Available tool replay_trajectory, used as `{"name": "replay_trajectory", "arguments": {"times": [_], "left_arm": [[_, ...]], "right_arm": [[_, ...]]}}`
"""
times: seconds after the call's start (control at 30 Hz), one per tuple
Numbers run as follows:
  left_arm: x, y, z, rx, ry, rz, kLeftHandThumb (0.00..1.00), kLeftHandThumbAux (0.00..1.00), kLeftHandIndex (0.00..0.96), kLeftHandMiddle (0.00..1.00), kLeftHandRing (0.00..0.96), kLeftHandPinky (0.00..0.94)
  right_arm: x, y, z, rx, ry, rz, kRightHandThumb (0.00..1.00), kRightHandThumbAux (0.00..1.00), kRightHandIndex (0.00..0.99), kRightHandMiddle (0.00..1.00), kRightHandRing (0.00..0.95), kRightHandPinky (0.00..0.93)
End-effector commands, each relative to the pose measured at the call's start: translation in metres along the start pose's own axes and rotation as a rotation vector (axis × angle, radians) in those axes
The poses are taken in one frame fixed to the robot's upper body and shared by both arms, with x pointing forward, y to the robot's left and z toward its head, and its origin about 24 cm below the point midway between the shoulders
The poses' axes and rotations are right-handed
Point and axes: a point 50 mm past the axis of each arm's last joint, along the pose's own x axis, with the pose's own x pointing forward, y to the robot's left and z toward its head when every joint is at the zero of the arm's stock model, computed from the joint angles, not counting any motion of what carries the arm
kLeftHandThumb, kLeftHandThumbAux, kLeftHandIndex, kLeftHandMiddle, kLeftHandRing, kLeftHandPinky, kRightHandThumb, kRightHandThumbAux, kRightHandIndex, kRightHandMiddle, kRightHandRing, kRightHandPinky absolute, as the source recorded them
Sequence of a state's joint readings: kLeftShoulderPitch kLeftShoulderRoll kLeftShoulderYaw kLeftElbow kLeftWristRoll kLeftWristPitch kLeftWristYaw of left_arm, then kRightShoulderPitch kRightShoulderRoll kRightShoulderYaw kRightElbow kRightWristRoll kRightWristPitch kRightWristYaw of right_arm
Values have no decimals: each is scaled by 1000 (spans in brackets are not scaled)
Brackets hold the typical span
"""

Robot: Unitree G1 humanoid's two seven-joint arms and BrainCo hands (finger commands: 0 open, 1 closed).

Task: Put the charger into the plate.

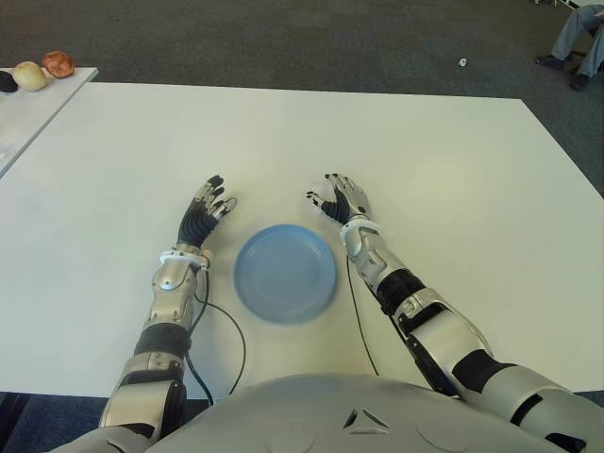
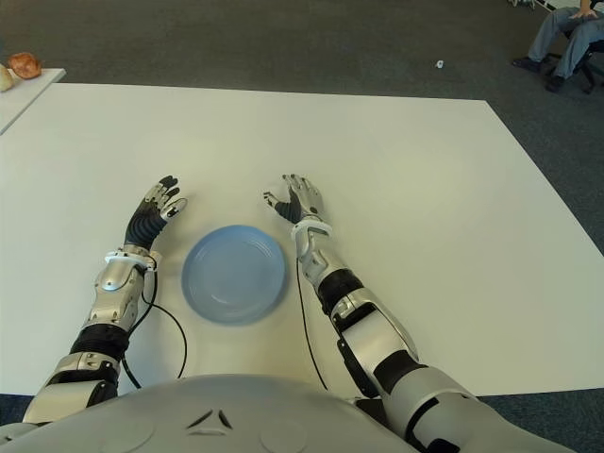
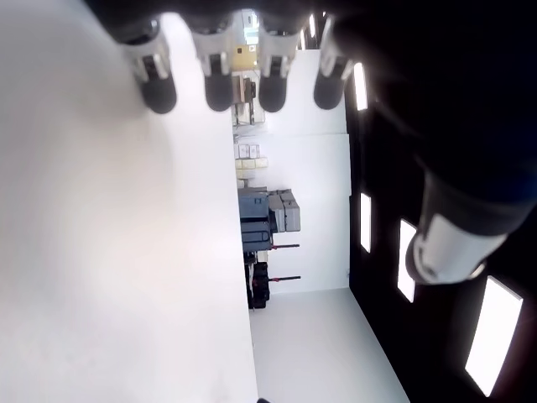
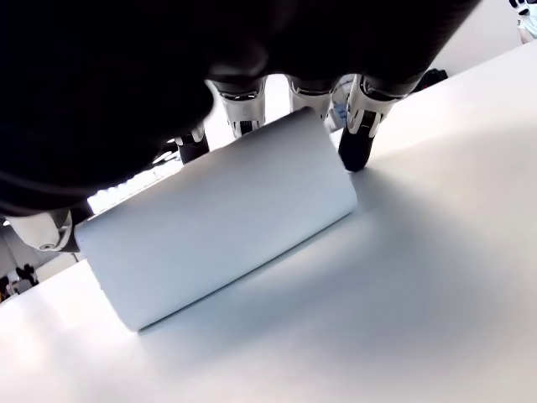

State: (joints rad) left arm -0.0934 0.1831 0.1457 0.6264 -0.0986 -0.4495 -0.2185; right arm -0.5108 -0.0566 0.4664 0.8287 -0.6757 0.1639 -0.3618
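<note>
Your right hand [image 1: 342,200] is spread over bench, holds nothing, near blue plate [image 1: 285,273]. Left hand [image 1: 203,215] spread, holds nothing, beside plate's left.

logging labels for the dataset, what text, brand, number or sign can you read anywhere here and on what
None can be read.
The white rectangular charger block under the right hand shows a plain face, no print visible.
The round blue plate and the white table carry no marks.
The shelves and boxes far off in the left wrist view are too small to read.
The left hand shows left of the plate, holding nothing.
</note>
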Motion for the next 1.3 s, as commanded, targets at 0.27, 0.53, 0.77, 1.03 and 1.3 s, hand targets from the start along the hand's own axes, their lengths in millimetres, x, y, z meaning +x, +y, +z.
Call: {"name": "replay_trajectory", "arguments": {"times": [0.27, 0.53, 0.77, 1.03, 1.3], "left_arm": [[-1, 0, -4, -7, 27, -16, 0, 597, 0, 25, 0, 0], [-1, 1, -5, -7, 40, -10, 0, 597, 0, 28, 1, 0], [-1, 1, -6, -8, 47, -9, 0, 598, 0, 29, 3, 0], [0, 0, -6, -7, 46, -9, 0, 599, 0, 24, 0, 0], [-1, 0, -5, -9, 40, -14, 0, 595, 0, 24, 0, 0]], "right_arm": [[3, -6, -6, 5, 35, 17, 248, 245, 0, 0, 0, 0], [7, -13, -6, 18, 54, 23, 247, 249, 0, 0, 0, 0], [8, -17, -5, 28, 68, 22, 244, 247, 0, 0, 0, 0], [9, -19, -4, 24, 83, 24, 245, 239, 0, 0, 0, 0], [8, -20, -3, 17, 89, 29, 244, 228, 0, 0, 0, 0]]}}
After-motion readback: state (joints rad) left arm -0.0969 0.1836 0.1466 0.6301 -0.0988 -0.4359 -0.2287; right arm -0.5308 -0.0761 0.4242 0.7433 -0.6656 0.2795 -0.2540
